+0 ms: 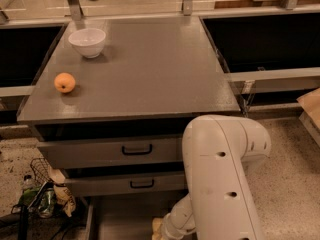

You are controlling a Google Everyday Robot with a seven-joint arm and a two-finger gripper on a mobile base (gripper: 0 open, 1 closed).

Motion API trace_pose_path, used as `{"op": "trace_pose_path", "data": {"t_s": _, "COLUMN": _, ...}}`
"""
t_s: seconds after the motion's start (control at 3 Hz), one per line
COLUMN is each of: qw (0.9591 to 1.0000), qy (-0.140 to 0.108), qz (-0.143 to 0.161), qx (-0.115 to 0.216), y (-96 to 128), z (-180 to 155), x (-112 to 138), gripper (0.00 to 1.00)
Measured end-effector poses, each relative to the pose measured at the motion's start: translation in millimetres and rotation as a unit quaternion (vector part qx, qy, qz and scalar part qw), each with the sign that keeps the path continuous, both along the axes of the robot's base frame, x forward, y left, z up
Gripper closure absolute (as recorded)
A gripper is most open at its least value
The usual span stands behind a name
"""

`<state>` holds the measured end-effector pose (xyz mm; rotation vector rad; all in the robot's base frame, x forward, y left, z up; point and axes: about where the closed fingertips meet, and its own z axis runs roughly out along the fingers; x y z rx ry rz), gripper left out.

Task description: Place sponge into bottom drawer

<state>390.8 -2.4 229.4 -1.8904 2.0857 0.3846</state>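
The bottom drawer (pixel 122 218) of the grey cabinet is pulled open at the lower edge of the camera view, showing its flat grey floor. A corner of the pale yellow sponge (pixel 156 227) shows over the drawer floor, just left of my white wrist. My gripper (pixel 164 233) is down inside the drawer at the sponge, mostly hidden behind the wrist and cut off by the picture's edge. The bulky white arm (pixel 220 174) covers the drawer's right side.
On the grey cabinet top sit a white bowl (pixel 87 42) at the back left and an orange fruit (pixel 65 82) near the left edge. Two upper drawers (pixel 137 149) with black handles are closed. Bags and cables (pixel 40 196) lie on the floor to the left.
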Motion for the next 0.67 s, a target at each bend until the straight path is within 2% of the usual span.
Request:
{"op": "trace_pose_path", "data": {"t_s": 0.33, "qw": 1.0000, "qy": 0.001, "qz": 0.000, "qx": 0.000, "y": 0, "z": -1, "x": 0, "gripper": 1.00}}
{"op": "trace_pose_path", "data": {"t_s": 0.67, "qw": 0.9997, "qy": 0.013, "qz": -0.020, "qx": 0.000, "y": -8, "z": -23, "x": 4, "gripper": 1.00}}
